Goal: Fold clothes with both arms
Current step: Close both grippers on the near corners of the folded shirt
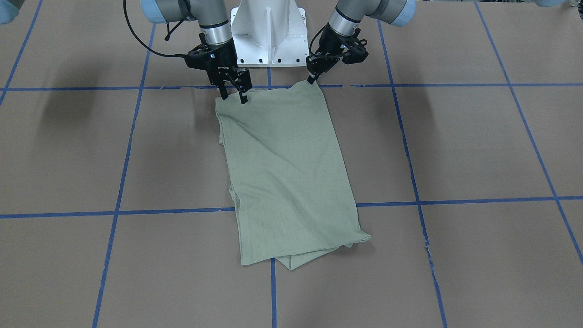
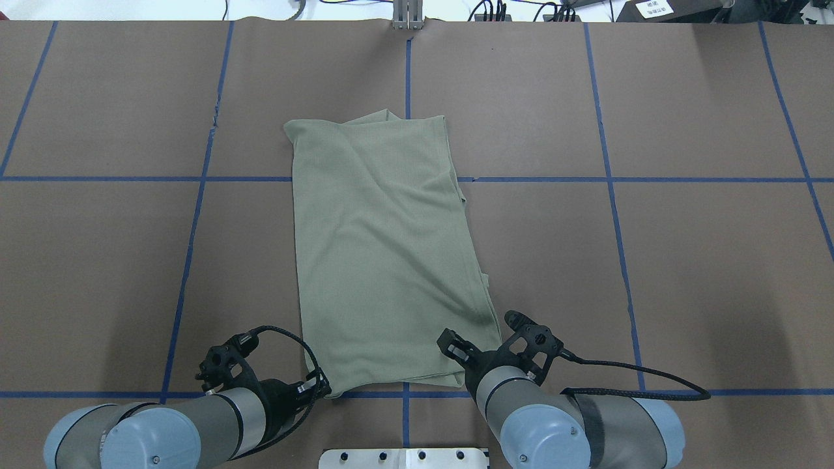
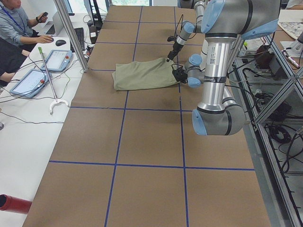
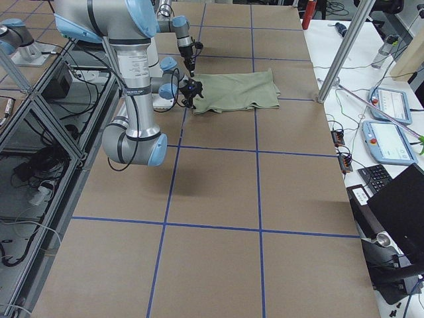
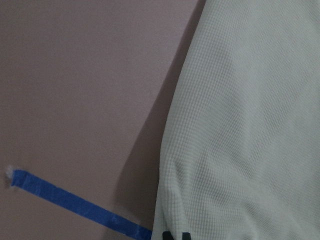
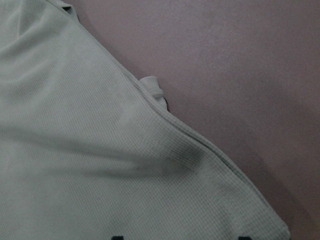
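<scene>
Has the shirt (image 1: 282,173) lying flat as a long strip in the middle of the tabletop (image 1: 455,146), one short end near the robot; pinches that end's left corner with the left pincer (image 1: 312,80), tips tight together; holds the right pincer (image 1: 233,96) wide open at the right corner, gripping nothing. Best now: push the right pincer down, close on every layer, then lift both corners evenly and lay them on the far end.

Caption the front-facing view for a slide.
Folded sage-green shirt: left gripper pinches one corner nearest the robot, right gripper poised open at the other.
</scene>
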Tool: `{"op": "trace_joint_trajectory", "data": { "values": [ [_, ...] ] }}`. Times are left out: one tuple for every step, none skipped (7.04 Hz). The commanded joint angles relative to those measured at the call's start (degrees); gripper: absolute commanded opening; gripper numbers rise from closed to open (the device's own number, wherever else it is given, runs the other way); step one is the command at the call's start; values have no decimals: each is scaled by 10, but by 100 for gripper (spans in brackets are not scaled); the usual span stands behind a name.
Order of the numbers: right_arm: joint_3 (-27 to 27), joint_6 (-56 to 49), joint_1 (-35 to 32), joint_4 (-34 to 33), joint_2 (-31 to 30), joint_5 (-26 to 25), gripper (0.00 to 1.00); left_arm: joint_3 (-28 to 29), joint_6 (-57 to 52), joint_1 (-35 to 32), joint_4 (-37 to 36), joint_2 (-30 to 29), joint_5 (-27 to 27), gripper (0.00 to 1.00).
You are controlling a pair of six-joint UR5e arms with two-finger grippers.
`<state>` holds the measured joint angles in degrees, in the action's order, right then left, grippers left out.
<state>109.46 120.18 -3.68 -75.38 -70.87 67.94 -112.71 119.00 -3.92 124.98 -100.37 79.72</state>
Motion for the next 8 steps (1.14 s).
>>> {"op": "trace_joint_trajectory", "data": {
  "values": [
    [-3, 0, 7, 0, 1, 0, 82, 0, 0, 0, 0, 0, 0, 0],
    [-4, 0, 8, 0, 2, -1, 81, 0, 0, 0, 0, 0, 0, 0],
    [-8, 1, 8, 0, 13, -2, 75, -1, 0, 0, 0, 0, 0, 0],
    [-13, 2, 8, 0, 18, -3, 67, -1, -1, 0, 0, 0, 0, 0],
    [-14, 2, 7, 1, 20, -3, 59, -1, -1, 0, 0, 0, 0, 0],
    [-14, 3, 7, 1, 21, -3, 53, -1, -1, 0, 0, 0, 0, 0],
    [-22, 8, 8, 1, 21, -3, 43, -2, -1, 0, 1, 0, 0, 0],
    [-24, 28, 8, 1, 24, -10, 14, -3, -1, 0, 1, 0, 0, 0]
  ]
}}
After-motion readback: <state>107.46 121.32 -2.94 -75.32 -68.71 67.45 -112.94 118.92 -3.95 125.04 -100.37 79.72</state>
